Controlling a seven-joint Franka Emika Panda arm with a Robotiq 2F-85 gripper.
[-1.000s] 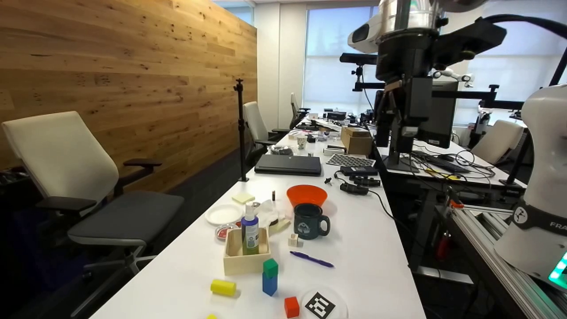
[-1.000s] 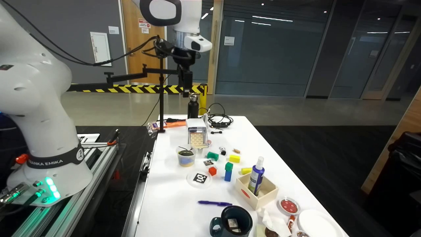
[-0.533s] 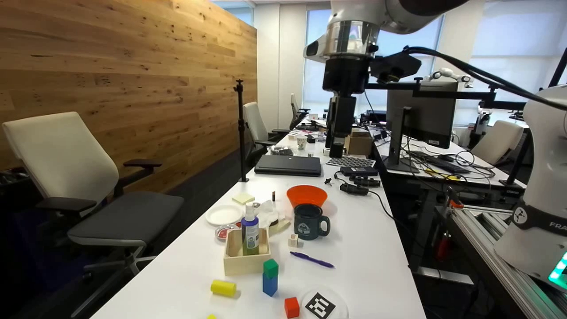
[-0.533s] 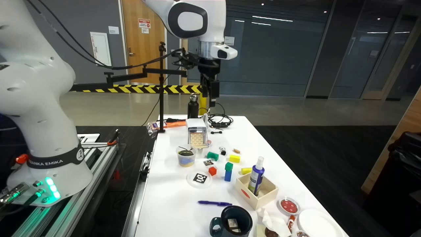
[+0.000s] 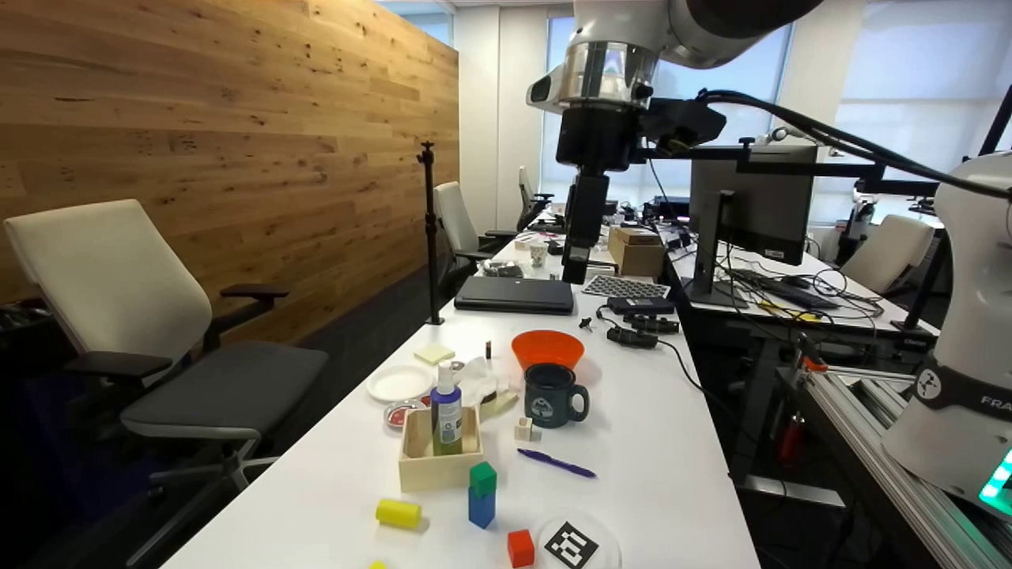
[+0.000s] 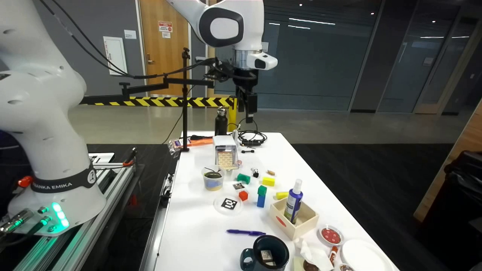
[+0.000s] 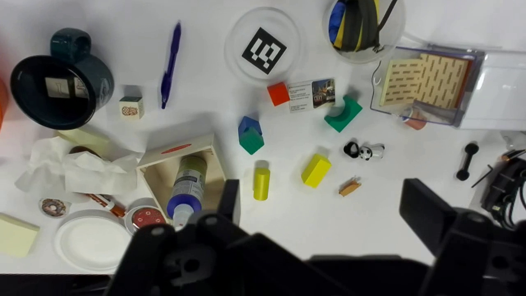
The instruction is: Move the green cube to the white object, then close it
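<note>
The green cube [image 5: 483, 479] rests on top of an upright blue block [image 5: 481, 507] on the table. It also shows in an exterior view [image 6: 262, 190] and in the wrist view [image 7: 251, 141]. The white object, a low box with a clear front part holding cream patterned pieces, stands farther off in an exterior view [image 6: 224, 140] and at the right of the wrist view [image 7: 493, 92]. It is out of view in the remaining exterior view. My gripper [image 7: 324, 197] is open with nothing between its fingers. It hangs high above the table in both exterior views [image 5: 575, 269] [image 6: 247, 114].
A wooden box [image 7: 213, 185] with a spray bottle [image 7: 187, 191] stands beside the blocks. A red cube [image 7: 278, 93], yellow cylinder [image 7: 261, 184], yellow block [image 7: 316, 170] and green arch [image 7: 344, 114] lie around. A dark mug [image 5: 551, 399] and a plastic cup [image 6: 213, 178] stand nearby.
My arm has swung over the table, leftward in one of the exterior pictures and rightward in the opposite one, slowing in the last half second. The objects on the table have not moved.
</note>
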